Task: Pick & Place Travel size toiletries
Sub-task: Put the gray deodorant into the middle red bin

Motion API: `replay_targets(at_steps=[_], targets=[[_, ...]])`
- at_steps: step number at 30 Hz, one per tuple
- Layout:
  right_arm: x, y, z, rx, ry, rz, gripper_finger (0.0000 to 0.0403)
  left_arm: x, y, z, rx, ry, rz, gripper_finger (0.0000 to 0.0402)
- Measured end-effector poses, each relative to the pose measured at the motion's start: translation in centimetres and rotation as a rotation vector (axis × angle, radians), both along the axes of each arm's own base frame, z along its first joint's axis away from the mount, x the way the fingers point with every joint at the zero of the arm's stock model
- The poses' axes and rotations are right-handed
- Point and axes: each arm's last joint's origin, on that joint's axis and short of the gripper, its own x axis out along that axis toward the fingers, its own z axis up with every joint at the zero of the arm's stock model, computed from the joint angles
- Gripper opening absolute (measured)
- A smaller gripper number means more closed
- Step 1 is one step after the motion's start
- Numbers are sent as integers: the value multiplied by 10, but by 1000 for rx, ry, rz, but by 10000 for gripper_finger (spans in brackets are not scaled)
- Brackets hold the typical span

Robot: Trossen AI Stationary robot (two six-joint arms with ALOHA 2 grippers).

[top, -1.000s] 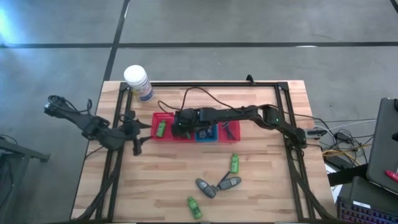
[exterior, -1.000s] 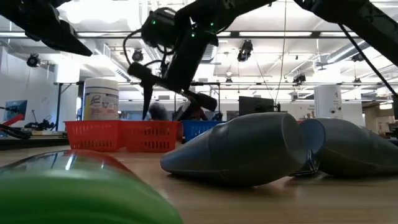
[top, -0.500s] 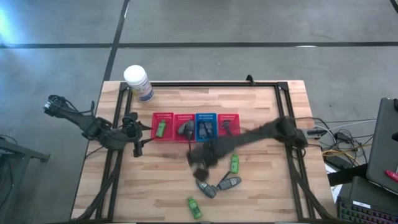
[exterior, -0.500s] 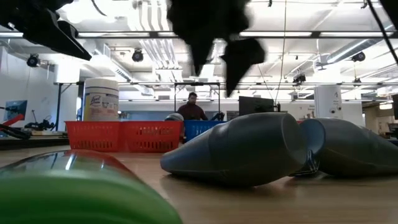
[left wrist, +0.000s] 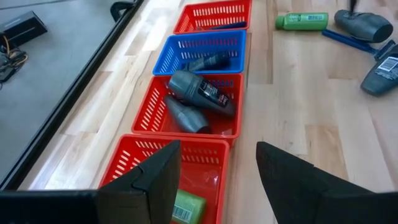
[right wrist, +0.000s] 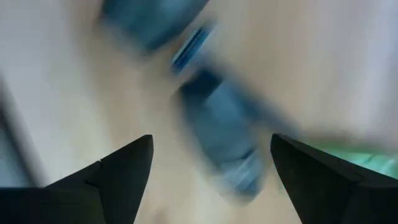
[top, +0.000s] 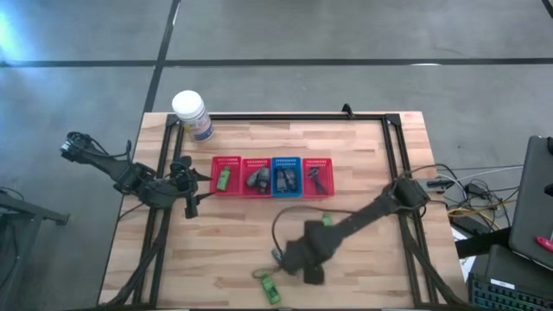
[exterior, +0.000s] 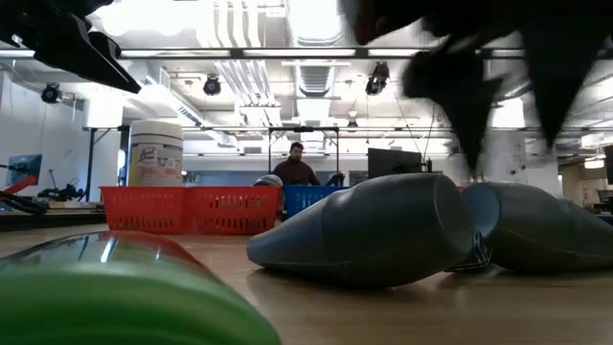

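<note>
My right gripper (top: 298, 259) (right wrist: 211, 140) hangs open over the near middle of the table, above a grey tube (right wrist: 224, 143) that shows blurred between its fingers. A second grey tube (exterior: 536, 225) lies beside the first (exterior: 383, 230). One green bottle (top: 270, 288) lies near the table's near edge, and another (top: 327, 222) is partly under the right arm. A blue-handled razor (left wrist: 345, 38) lies by the grey tubes. My left gripper (top: 192, 181) (left wrist: 217, 149) waits open at the left end of the basket row.
Four slotted baskets stand in a row: red (top: 226, 175) with a green bottle, red (top: 257, 175) with grey tubes, blue (top: 286, 175) with dark tubes, red (top: 316, 175) with razors. A white-lidded jar (top: 192, 114) stands at the far left corner. A person (exterior: 295, 165) is in the room beyond.
My right arm has swung fast from over the second red basket toward the table's near edge and now hovers above the grey tubes lying there. Two grey tubes show in that basket now that the arm no longer covers it.
</note>
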Motion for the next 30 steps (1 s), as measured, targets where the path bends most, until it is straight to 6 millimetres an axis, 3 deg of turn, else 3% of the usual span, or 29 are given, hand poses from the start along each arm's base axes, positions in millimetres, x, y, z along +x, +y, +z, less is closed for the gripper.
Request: replay_targets(at_steps=[5, 15, 22, 30], targets=[[1, 2, -12, -5, -48, 31, 302, 0, 0, 0, -15, -4, 7, 213], [-13, 3, -29, -42, 21, 30, 277, 2, -1, -2, -38, 3, 27, 214], [-30, 10, -3, -57, -53, 63, 266, 6, -3, -5, -28, 29, 26, 214], [-48, 11, -11, -60, -31, 87, 284, 11, -6, -9, -14, 60, 29, 214]])
